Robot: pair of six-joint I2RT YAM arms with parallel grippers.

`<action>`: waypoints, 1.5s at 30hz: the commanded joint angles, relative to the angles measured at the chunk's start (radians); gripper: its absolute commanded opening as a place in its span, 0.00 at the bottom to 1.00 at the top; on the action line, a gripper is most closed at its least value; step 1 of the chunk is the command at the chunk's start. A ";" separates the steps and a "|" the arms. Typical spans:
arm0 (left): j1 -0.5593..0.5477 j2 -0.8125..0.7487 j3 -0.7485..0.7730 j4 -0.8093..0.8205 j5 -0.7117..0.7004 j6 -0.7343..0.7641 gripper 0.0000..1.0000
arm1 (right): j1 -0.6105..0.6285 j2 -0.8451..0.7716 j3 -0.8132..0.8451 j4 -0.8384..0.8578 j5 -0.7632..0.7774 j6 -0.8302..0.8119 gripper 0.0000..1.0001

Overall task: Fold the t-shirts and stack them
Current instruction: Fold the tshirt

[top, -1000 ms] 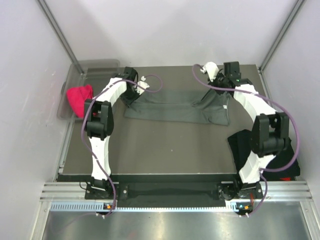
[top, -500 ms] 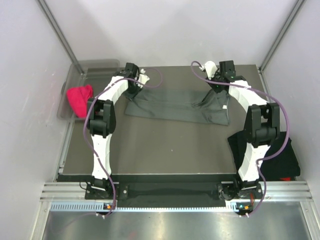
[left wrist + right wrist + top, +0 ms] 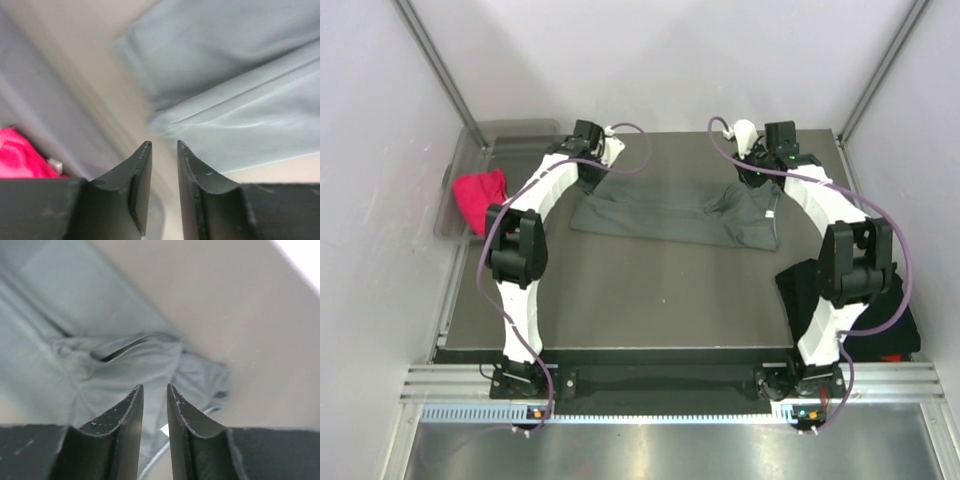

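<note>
Top external view: fixed high behind both arm bases, looking down over the whole table [image 3: 640,290]; wrist views: each close, aimed past the left gripper [image 3: 164,143] or right gripper [image 3: 154,386] at opposite ends of the dark grey t-shirt [image 3: 670,215], which all three share.

White shells on my left arm [image 3: 542,190] and right arm [image 3: 817,198], black joint blocks, purple cables [image 3: 648,150] looping. Left pincer [image 3: 163,144]: matte black, tapered fingers. Right pincer [image 3: 154,386]: same black, pale scuffs.
</note>
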 commanded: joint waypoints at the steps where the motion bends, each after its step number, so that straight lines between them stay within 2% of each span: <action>1: -0.018 0.041 -0.016 -0.004 0.038 -0.028 0.30 | 0.005 0.032 -0.026 -0.055 -0.064 0.002 0.25; 4: -0.017 0.068 -0.032 -0.052 0.061 -0.050 0.26 | 0.013 0.085 0.008 -0.124 -0.080 -0.019 0.25; 9: -0.012 0.032 -0.154 0.003 0.066 -0.062 0.24 | 0.028 0.126 0.013 -0.129 -0.120 -0.030 0.24; 20: 0.002 0.019 -0.237 0.021 0.052 -0.078 0.23 | 0.080 0.276 0.138 -0.181 -0.168 -0.015 0.24; 30: 0.019 -0.004 -0.297 0.035 0.026 -0.084 0.22 | 0.082 0.437 0.390 -0.222 -0.114 0.054 0.24; 33: 0.020 -0.035 -0.300 0.025 0.028 -0.088 0.22 | 0.074 0.412 0.375 -0.211 -0.082 0.064 0.24; 38: 0.020 -0.193 -0.363 0.040 0.106 -0.015 0.37 | 0.030 0.320 0.297 -0.196 -0.111 0.065 0.25; 40: 0.020 -0.240 -0.383 0.040 0.153 0.057 0.41 | 0.019 0.254 0.261 -0.193 -0.123 0.067 0.26; 41: 0.019 -0.271 -0.397 0.034 0.164 0.091 0.46 | 0.014 0.229 0.225 -0.193 -0.128 0.064 0.26; 45: 0.017 -0.279 -0.418 0.000 0.150 0.255 0.48 | 0.008 0.094 0.125 -0.194 -0.123 0.042 0.27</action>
